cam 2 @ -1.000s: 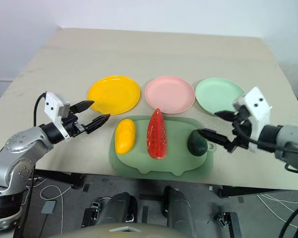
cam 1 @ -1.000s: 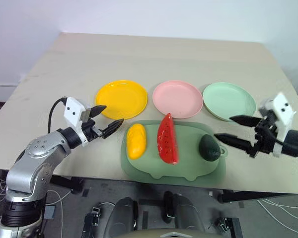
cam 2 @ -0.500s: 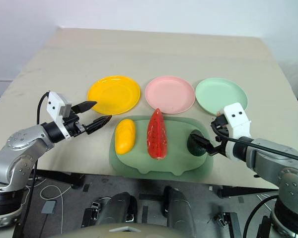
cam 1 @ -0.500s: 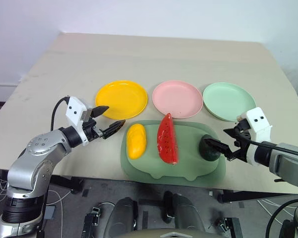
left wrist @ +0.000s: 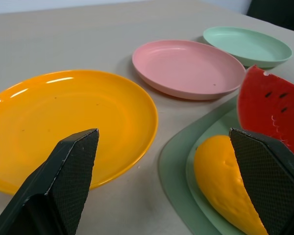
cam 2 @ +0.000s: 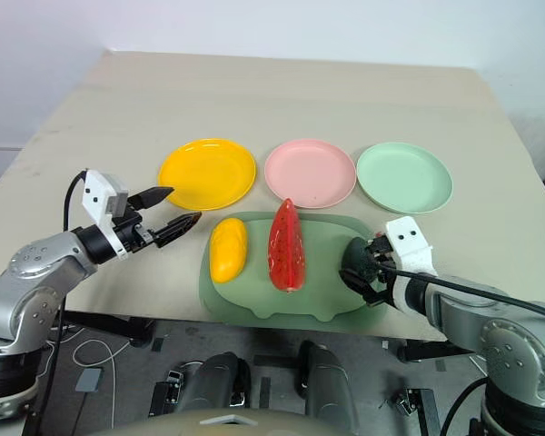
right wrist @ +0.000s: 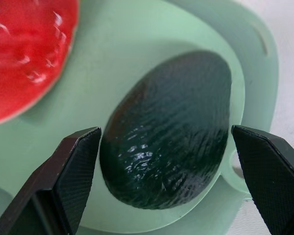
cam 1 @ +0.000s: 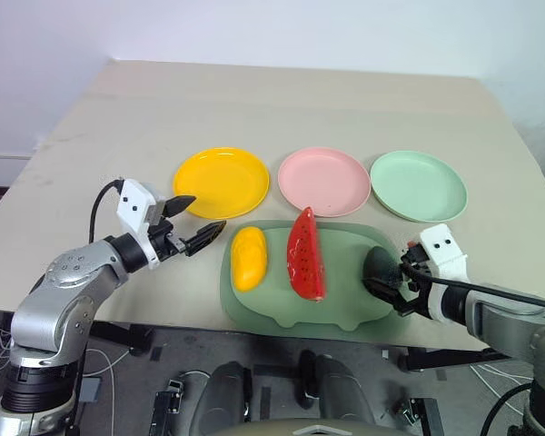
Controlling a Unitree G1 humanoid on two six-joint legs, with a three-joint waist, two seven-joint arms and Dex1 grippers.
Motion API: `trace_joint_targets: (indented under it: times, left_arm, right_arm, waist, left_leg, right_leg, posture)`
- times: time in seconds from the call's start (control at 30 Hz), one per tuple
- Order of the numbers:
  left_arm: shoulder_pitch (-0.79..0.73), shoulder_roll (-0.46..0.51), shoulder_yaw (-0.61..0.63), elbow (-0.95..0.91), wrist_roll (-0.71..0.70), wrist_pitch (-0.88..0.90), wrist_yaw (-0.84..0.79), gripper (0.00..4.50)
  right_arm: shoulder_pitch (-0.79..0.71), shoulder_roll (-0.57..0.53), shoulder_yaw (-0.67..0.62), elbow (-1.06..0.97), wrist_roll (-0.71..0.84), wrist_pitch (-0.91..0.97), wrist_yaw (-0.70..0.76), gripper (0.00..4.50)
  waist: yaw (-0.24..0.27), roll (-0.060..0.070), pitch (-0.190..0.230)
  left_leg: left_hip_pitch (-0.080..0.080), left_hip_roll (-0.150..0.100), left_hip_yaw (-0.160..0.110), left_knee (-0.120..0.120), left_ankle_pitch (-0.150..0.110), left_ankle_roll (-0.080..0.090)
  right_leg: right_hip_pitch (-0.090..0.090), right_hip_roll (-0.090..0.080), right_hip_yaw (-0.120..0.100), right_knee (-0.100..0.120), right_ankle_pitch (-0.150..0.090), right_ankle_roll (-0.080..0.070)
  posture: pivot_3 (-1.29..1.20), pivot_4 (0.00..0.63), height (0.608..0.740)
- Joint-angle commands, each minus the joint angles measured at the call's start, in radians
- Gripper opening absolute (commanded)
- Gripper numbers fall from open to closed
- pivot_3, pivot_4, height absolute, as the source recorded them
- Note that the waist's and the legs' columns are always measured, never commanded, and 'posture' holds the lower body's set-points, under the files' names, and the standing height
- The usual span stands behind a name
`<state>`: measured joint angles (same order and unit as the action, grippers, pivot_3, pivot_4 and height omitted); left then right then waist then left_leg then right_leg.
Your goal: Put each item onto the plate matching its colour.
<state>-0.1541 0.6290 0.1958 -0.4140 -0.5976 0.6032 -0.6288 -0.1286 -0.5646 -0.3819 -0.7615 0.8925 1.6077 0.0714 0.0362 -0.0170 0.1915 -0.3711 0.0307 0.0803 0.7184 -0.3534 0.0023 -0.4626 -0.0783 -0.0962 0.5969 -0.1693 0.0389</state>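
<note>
Head views: on the surface (cam 1: 282, 100), yellow plate (cam 1: 222, 182), pink plate (cam 1: 325, 182) and light green plate (cam 1: 419, 185) form a far row, left to right. Nearer, a green mat (cam 1: 345, 304) carries mango (cam 1: 249, 258), watermelon wedge (cam 1: 304, 254) and avocado (cam 1: 380, 267). Left pincer (cam 1: 193, 220) hangs wide open, empty, left of the mat. Right wrist view: right pincer (right wrist: 166, 176), wide open, straddles the avocado without touching it.
</note>
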Motion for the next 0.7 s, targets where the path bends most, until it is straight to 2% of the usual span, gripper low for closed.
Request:
trace_joint_targets:
  times: [0.03,0.1,0.2,0.27,0.3,0.43,0.57,0.7]
  left_arm:
    - [0.007,0.015,0.035,-0.044,-0.003,-0.008,0.005,4.46]
    - [0.012,0.018,0.041,-0.047,-0.003,-0.008,0.006,4.46]
    - [0.017,0.021,0.049,-0.050,-0.003,-0.007,0.005,4.50]
    - [0.020,0.024,0.054,-0.052,-0.005,-0.005,0.008,4.50]
    - [0.022,0.025,0.056,-0.055,-0.006,-0.004,0.009,4.50]
    - [0.025,0.029,0.064,-0.057,-0.007,-0.003,0.014,4.50]
    - [0.017,0.027,0.060,-0.061,-0.008,0.000,0.026,4.50]
    - [0.003,0.020,0.049,-0.057,-0.001,-0.007,0.038,4.50]
  right_arm:
    - [-0.015,0.016,0.012,0.007,-0.048,0.007,-0.010,4.50]
    - [-0.024,0.023,0.015,0.013,-0.066,0.007,-0.007,4.50]
    - [-0.032,0.012,0.023,0.014,-0.093,0.005,0.007,3.98]
    - [-0.044,0.000,0.020,0.014,-0.105,-0.001,0.021,3.32]
    - [-0.057,-0.009,0.016,0.017,-0.111,-0.007,0.031,3.23]
    - [-0.152,-0.085,0.018,0.065,-0.145,-0.065,0.078,3.22]
    - [-0.279,-0.218,0.110,0.283,-0.270,-0.258,0.144,3.22]
    - [-0.417,-0.271,0.269,0.617,-0.453,-0.501,0.195,3.22]
  waist:
    - [0.000,0.000,0.000]
    - [0.000,0.000,0.000]
    - [0.000,0.000,0.000]
    - [0.000,0.000,0.000]
    - [0.000,0.000,0.000]
    - [-0.002,0.000,0.000]
    - [-0.007,0.000,0.000]
    - [-0.017,0.000,0.000]
  left_leg:
    - [0.000,0.000,0.000,0.000,0.000,0.000]
    - [0.000,0.000,0.000,0.000,0.000,0.000]
    - [0.000,0.000,0.000,0.000,0.000,0.000]
    - [0.000,0.000,0.000,0.000,0.000,0.000]
    - [0.000,0.000,0.000,0.000,0.000,0.000]
    - [0.000,0.000,0.000,0.000,0.000,0.000]
    - [0.000,0.000,0.000,0.000,0.000,0.000]
    - [-0.001,-0.001,0.000,-0.001,0.000,0.000]
  right_leg:
    - [0.000,0.000,0.000,0.000,0.000,0.000]
    - [0.000,0.000,0.000,0.000,0.000,0.000]
    - [0.000,0.000,0.000,0.000,0.000,0.000]
    - [0.000,0.000,0.000,0.000,0.000,0.000]
    - [0.000,0.000,0.000,0.000,0.000,0.000]
    - [-0.001,0.000,0.000,0.000,0.000,-0.001]
    - [-0.001,0.000,0.000,0.000,-0.001,-0.002]
    - [-0.001,0.000,0.000,-0.001,0.000,0.000]
  posture:
    - [0.00,0.150,0.740]
    - [0.00,0.150,0.740]
    - [0.00,0.150,0.740]
    - [0.00,0.150,0.740]
    - [0.00,0.150,0.740]
    - [0.00,0.150,0.740]
    - [0.00,0.150,0.740]
    - [0.00,0.150,0.740]
